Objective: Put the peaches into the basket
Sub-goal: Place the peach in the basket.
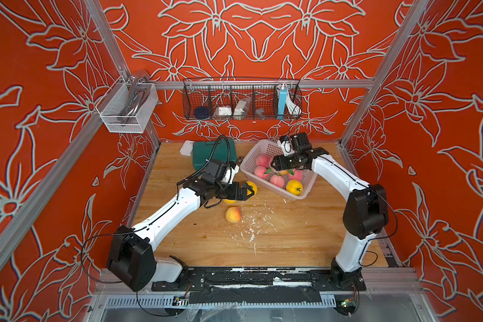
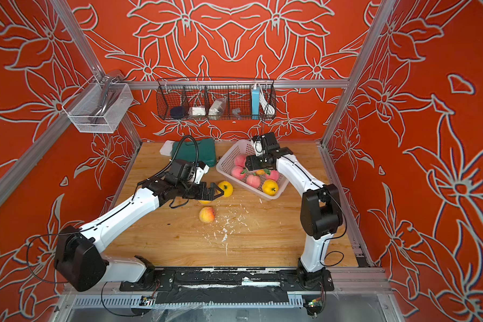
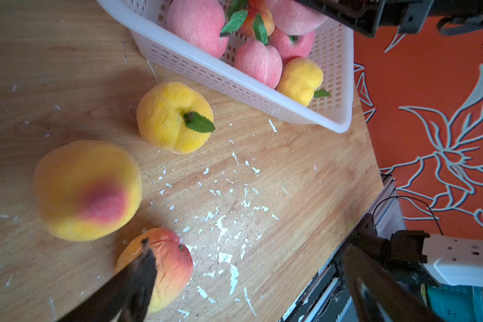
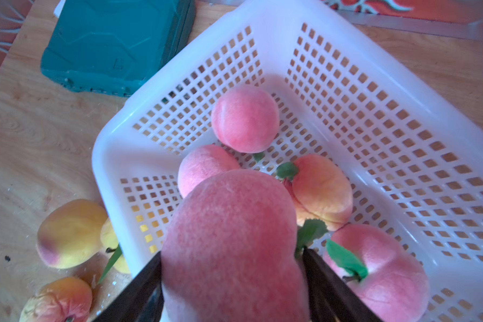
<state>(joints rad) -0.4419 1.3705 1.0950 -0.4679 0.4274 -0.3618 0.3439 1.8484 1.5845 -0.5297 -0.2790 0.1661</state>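
At the back right of your table [image 1: 304,239]: the basket [image 1: 265,147], white, perforated, set askew.

- Contents: six peaches, as a top view counts them. Four are pink, one is small and orange, and one is a plain yellow peach [image 1: 294,186].
- In transit: one pink peach [image 4: 229,223], clamped between the jaws of your right gripper [image 4: 232,256] over the basket's floor and not yet let go.
- Outstanding, on bare wood just left of the basket: a leafed yellow peach [image 3: 175,117], a red-blushed peach [image 3: 87,189], and a wrinkled orange-red peach [image 3: 168,264].
- Your left gripper [image 1: 249,191]: jaws spread wide and empty, poised above these three with its tips beside the leafed yellow peach.

Standing, as a judgement: well past half, with one release and three pickups left.

Views:
- Both top views hide the pink peach under the right wrist, so only the right wrist view shows you the grip.
- The right wrist view in turn leaves out the plain yellow peach.
- From above, the red-blushed peach sits mostly under the left arm. The left wrist view shows you all three loose ones plainly.
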